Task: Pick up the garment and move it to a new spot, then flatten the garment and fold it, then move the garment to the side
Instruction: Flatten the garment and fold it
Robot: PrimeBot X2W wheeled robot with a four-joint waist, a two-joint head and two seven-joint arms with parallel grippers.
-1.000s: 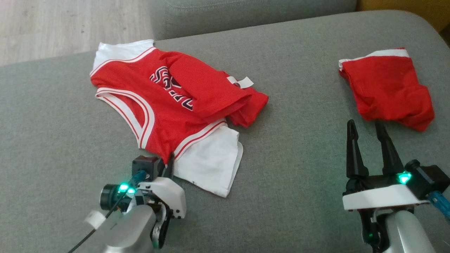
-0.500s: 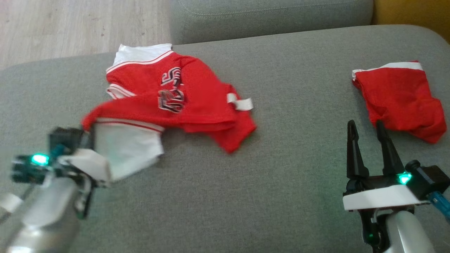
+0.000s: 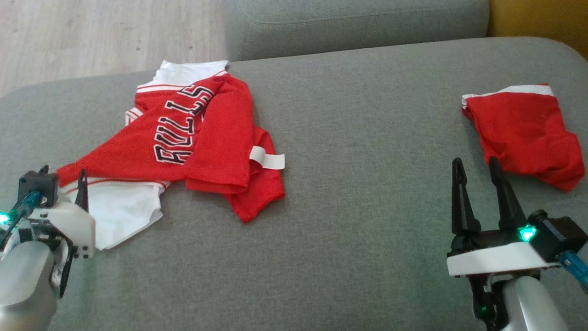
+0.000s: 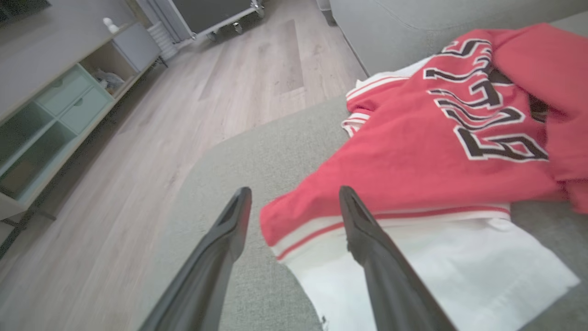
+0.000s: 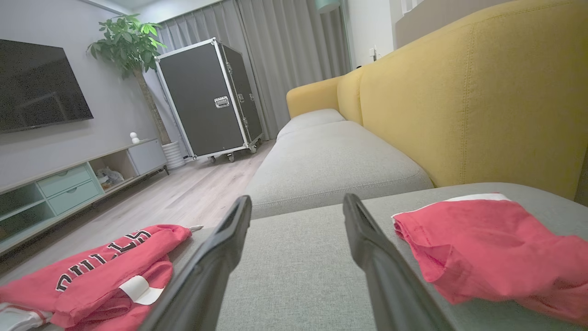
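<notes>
The garment (image 3: 202, 133) is a red jersey with black lettering and white sleeves, lying crumpled on the left part of the grey sofa seat (image 3: 358, 193). My left gripper (image 3: 63, 171) is open at the garment's near-left corner. In the left wrist view the red hem corner of the garment (image 4: 413, 156) lies on the seat between and just past the parted fingers of the left gripper (image 4: 295, 191), loose. My right gripper (image 3: 475, 161) is open over bare seat at the lower right, holding nothing. The right wrist view shows the garment (image 5: 92, 271) at its lower left.
A second red garment with a white band (image 3: 523, 133) lies crumpled at the right, just beyond the right gripper. The seat's left edge drops to a wooden floor (image 3: 92, 37). A yellow backrest (image 5: 459, 101) rises on the right; another grey cushion (image 3: 358, 23) lies behind.
The left gripper pulled the garment's corner leftward, stretching the jersey so its lettering shows, then opened and let it go. The right gripper has stayed put. The head camera shifted slightly.
</notes>
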